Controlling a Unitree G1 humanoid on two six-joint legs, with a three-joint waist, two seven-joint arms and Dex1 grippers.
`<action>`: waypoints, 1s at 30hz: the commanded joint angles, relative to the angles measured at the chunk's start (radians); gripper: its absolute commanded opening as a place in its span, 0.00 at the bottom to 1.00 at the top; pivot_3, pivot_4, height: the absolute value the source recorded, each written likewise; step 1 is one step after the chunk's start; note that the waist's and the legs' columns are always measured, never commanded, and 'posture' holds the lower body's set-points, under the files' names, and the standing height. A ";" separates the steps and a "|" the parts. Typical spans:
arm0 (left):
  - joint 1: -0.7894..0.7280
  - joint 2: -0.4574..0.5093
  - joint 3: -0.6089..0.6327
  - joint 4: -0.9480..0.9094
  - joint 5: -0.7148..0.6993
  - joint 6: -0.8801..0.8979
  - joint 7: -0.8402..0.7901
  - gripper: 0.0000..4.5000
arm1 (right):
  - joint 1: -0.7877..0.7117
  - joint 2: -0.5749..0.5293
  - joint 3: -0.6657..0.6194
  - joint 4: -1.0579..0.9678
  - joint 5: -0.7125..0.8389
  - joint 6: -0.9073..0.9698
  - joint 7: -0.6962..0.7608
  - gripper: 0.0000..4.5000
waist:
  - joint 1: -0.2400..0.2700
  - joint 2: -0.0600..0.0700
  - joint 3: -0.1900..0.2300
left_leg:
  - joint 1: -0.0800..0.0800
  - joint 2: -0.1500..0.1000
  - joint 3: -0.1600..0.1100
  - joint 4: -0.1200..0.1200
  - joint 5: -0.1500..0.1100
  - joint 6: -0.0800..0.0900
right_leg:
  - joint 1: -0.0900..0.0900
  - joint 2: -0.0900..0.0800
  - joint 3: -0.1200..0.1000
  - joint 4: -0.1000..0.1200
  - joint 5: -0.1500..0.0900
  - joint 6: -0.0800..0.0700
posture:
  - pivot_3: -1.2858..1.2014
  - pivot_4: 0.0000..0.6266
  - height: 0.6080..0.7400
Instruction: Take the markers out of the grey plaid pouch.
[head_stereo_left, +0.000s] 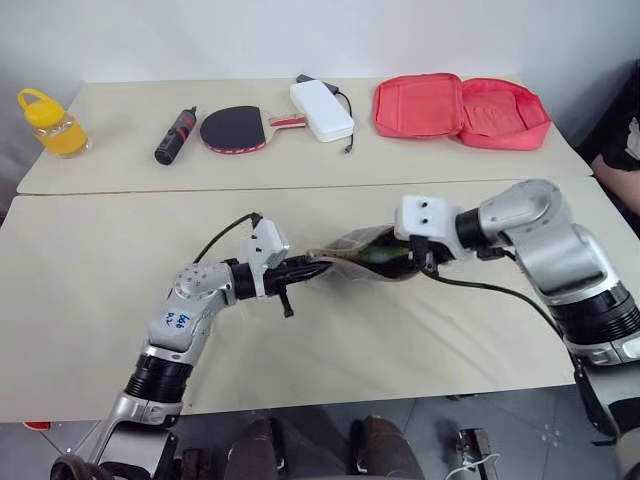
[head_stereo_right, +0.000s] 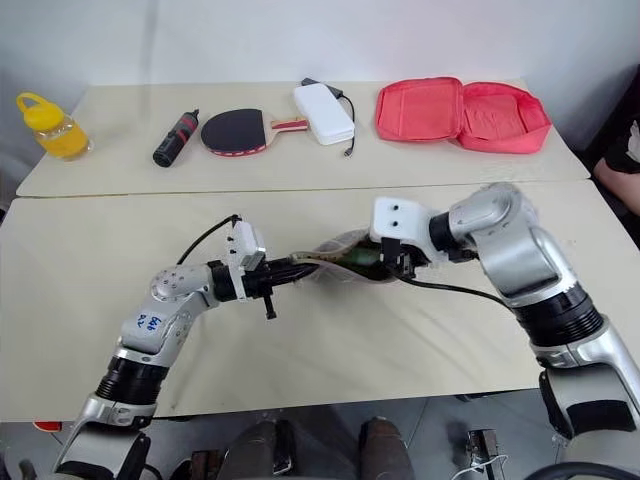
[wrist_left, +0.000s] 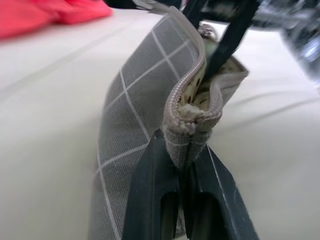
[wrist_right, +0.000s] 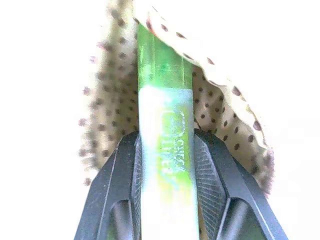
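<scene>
The grey plaid pouch (head_stereo_left: 362, 258) hangs in the air between the two arms, above the near table (head_stereo_left: 90, 300), with its zip mouth gaping. The left gripper (wrist_left: 186, 165) has its two black fingers pinched tight on the end of the pouch, right at the zip's end seam. The right gripper (wrist_right: 165, 155) reaches into the open mouth from the other side, and its fingers are clamped on a green marker (wrist_right: 162, 125) that is still partly inside the pouch.

From above, the marker is only a dark green glint (head_stereo_left: 372, 252) in the opening. The right wrist view shows far more: the marker's translucent green body, some raised lettering on it, and the beige lining with brown dots folded around it. The left wrist view gives the outside of the pouch instead, grey cloth with thin white grid lines, the curved zip teeth, and a black finger (wrist_left: 227, 40) of the other gripper dipping into the mouth.

On the far table (head_stereo_left: 120, 170) lie a yellow bottle (head_stereo_left: 53, 123), a black-and-red cylinder (head_stereo_left: 175, 135), a table tennis bat (head_stereo_left: 240, 128), a white power bank (head_stereo_left: 321, 109) with its cable, and an open red zip case (head_stereo_left: 460, 110); I can't make out anything in it.
</scene>
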 joint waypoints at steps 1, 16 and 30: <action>-0.031 0.001 -0.015 0.019 0.082 -0.110 0.037 0.00 | -0.033 -0.001 -0.048 -0.050 0.049 0.030 0.001 0.24 | -0.001 0.000 0.000 | 0.000 0.000 0.000 0.000 0.000 0.000 | 0.000 0.000 0.000 0.000 0.000 0.000 | 0.52 0.24 1.00; -0.004 0.261 0.163 0.227 0.306 -0.468 0.232 0.00 | 0.100 -0.051 -0.255 -0.086 0.241 0.130 -0.092 0.24 | 0.000 0.000 0.000 | -0.001 0.000 0.001 -0.002 -0.001 0.001 | -0.001 -0.001 0.000 -0.001 0.000 0.000 | 0.52 0.24 1.00; 0.159 0.160 0.147 0.103 0.130 -0.393 0.155 0.19 | 0.297 0.035 -0.255 0.171 0.175 -0.267 -0.210 0.24 | -0.011 0.000 0.001 | 0.000 0.002 0.010 0.000 -0.001 0.000 | -0.003 0.001 0.000 0.001 0.000 0.000 | 0.52 0.24 1.00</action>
